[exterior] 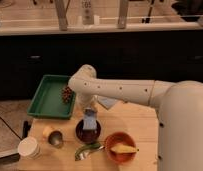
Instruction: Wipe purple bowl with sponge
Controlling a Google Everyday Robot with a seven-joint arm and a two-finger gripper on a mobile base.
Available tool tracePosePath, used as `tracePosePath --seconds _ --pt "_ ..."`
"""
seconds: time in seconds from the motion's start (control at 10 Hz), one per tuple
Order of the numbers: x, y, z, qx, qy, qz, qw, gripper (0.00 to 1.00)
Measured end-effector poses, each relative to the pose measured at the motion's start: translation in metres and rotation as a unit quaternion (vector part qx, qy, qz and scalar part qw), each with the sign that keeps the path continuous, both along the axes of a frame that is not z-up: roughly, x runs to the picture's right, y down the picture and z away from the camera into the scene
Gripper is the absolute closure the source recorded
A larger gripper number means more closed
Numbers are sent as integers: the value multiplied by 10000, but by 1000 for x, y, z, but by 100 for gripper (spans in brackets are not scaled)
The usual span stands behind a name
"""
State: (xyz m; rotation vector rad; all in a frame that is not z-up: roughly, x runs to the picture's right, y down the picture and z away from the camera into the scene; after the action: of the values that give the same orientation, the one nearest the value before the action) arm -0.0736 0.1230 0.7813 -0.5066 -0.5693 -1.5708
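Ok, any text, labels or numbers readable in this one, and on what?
White label at the top, behind the counter: dark marks, too blurred to read.
No text shows on the gripper, which is above the purple bowl with the sponge, or elsewhere.

Your robot's arm (125, 92) is smooth, glossy off-white, with rounded tubular segments and a bulbous joint. Its gripper (89, 116) hangs over the purple bowl (87, 136).

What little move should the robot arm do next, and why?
Probably lower the sponge a bit and rub it around inside the purple bowl. The gripper holds the sponge upright right over the bowl, at its back edge.
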Motion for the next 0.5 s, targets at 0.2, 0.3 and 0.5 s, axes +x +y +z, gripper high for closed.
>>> tracePosePath --seconds 0.2,0.3,0.5 --pt "-25 4 3 -63 -150 -242 9996 100" --pt "-39 11 4 -125 -238 -417 9988 100" --pt "-53 24 3 -198 -373 -662 9969 100"
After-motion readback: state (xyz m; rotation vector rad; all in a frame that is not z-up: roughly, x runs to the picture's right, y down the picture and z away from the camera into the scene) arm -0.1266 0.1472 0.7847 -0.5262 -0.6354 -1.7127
